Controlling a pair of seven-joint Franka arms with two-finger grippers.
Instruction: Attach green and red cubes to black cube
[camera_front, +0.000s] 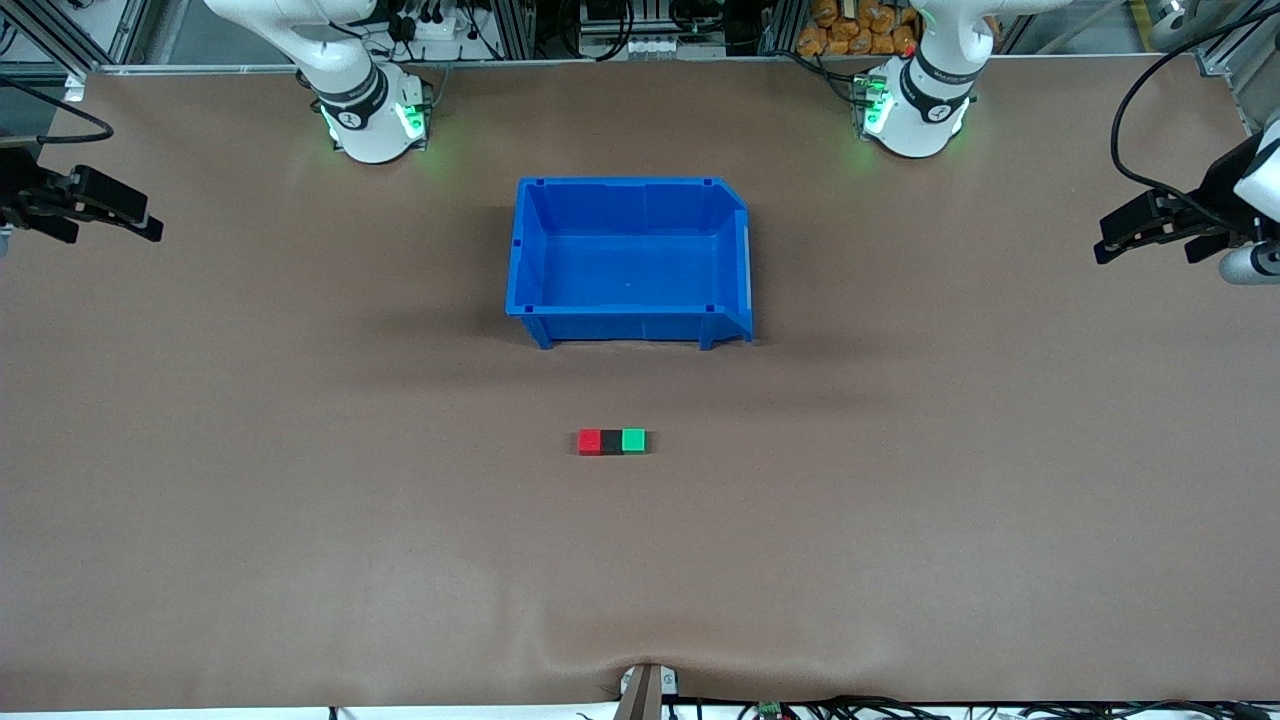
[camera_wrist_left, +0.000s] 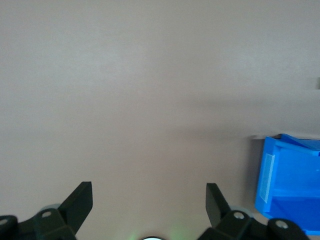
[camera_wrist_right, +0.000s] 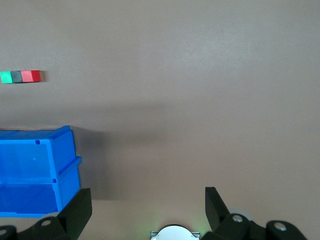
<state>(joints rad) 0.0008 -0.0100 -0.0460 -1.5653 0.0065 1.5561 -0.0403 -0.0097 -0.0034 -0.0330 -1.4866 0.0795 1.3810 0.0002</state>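
Three cubes in one touching row on the brown table (camera_front: 300, 520), nearer the front camera than the blue bin (camera_front: 628, 330) and clear of it. Black cube (camera_front: 611, 441) in the middle, red cube (camera_front: 590, 441) pressed against its side toward the right arm's end, green cube (camera_front: 633, 440) against its side toward the left arm's end. Left gripper (camera_front: 1140, 240) released, fingers spread, nothing held, waiting above the table's edge well away from the bin. Right gripper (camera_front: 115, 212) likewise spread and empty, parked above the table's other end.
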